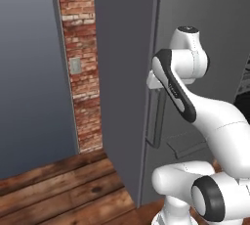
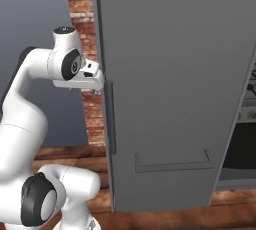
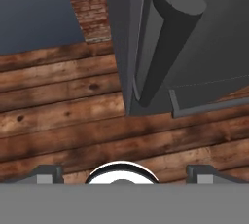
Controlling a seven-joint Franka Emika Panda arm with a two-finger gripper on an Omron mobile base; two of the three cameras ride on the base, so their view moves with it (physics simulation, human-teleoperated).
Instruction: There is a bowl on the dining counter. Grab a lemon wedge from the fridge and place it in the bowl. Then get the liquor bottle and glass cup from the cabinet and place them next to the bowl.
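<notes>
We stand close in front of the fridge (image 2: 175, 89), its tall dark grey door shut, with brick wall (image 1: 80, 62) and plank floor (image 1: 58, 190) to its left. The step in hand, as we judge it, is opening that door so we can reach the lemon wedge inside; the wedge itself is hidden behind it.

Our gripper (image 2: 96, 80) sits at the door's left edge, right at the top of the long vertical bar handle (image 2: 110, 119). In the hand view we look down along that bar (image 3: 160, 47) toward the floor, and our jaws stand wide apart with nothing between them.

To do this well, we should bring the bar squarely between the jaws before closing, a little below its top end so the grip cannot slide off. The jaws do not yet straddle the bar. Once closed, we want to pull along the arc the door swings on, not straight back, and keep the base clear of the door's sweep.
</notes>
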